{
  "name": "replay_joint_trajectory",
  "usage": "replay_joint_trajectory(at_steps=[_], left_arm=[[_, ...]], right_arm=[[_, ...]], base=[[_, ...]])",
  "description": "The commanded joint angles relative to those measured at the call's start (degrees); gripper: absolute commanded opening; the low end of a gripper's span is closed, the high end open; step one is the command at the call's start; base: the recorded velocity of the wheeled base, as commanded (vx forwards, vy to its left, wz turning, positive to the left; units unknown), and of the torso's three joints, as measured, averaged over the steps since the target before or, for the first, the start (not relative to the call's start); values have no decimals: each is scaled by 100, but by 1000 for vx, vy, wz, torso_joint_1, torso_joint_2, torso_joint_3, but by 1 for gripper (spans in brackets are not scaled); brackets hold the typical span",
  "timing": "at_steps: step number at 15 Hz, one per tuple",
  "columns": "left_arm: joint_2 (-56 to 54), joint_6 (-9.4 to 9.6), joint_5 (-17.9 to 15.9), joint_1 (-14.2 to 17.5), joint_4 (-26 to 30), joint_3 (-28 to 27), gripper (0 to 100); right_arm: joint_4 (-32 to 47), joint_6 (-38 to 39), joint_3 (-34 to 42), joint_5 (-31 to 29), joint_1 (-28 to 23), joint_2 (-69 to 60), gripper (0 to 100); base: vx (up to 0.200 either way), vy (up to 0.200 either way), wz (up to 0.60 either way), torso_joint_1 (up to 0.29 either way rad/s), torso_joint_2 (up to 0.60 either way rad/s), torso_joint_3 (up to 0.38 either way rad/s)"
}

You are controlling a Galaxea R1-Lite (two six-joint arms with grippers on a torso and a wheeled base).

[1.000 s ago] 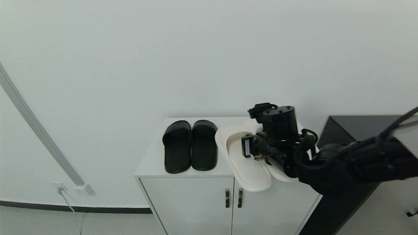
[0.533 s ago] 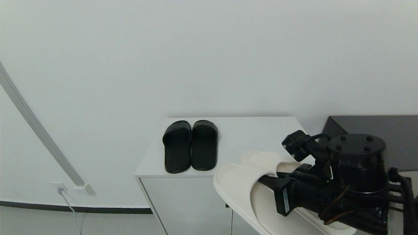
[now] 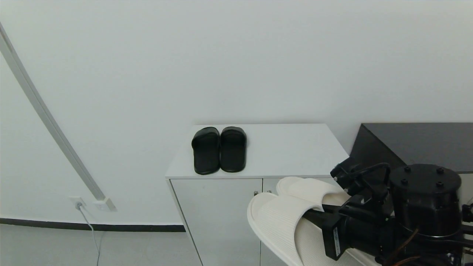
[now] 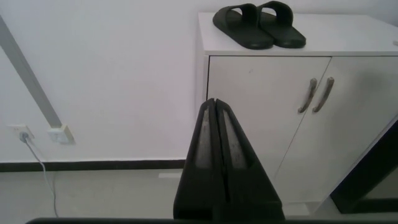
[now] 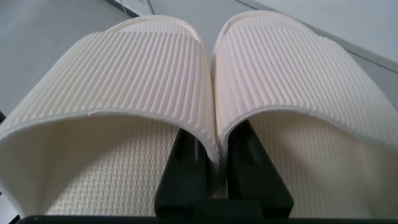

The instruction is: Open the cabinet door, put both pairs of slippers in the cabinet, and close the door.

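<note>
A pair of black slippers [image 3: 219,149] [image 4: 260,24] rests side by side on top of the white cabinet [image 3: 295,147] [image 4: 261,112], near its left end. The cabinet's two doors are shut, with paired handles [image 4: 316,94] at the middle seam. My right gripper [image 5: 213,163] [image 3: 314,216] is shut on the pair of white slippers [image 3: 288,218] [image 5: 199,93], pinching their inner sides together, held in the air in front of the right door. My left gripper [image 4: 216,134] hangs shut and empty, low in front of the left door.
A dark cabinet [image 3: 417,142] stands against the white cabinet's right side. On the left wall are a slanted grey conduit [image 3: 48,118], a socket [image 3: 77,202] and a cable running to the floor.
My right gripper pulled the white slippers back off the cabinet top at about the same height, in front of the doors. The head view has also shifted, with the cabinet now farther off.
</note>
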Motion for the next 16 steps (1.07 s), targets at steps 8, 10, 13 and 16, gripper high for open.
replay_joint_trajectory(at_steps=[8,10,13,16], left_arm=[[-1,12,11,0,0,0,0],[-1,12,2,0,0,0,0],[-1,21,2,0,0,0,0],[-1,21,-7,0,9,0,0]], right_arm=[[-95,-1,126,1,173,35,0],[-262,-1,214,1,173,18,0],[-429,-1,302,-17,173,27,0],[-429,-9,320,-17,182,18,0]], base=[[0,0,0,0,0,0],[0,0,0,-35,62,38],[0,0,0,-146,346,183],[0,0,0,-181,437,243]])
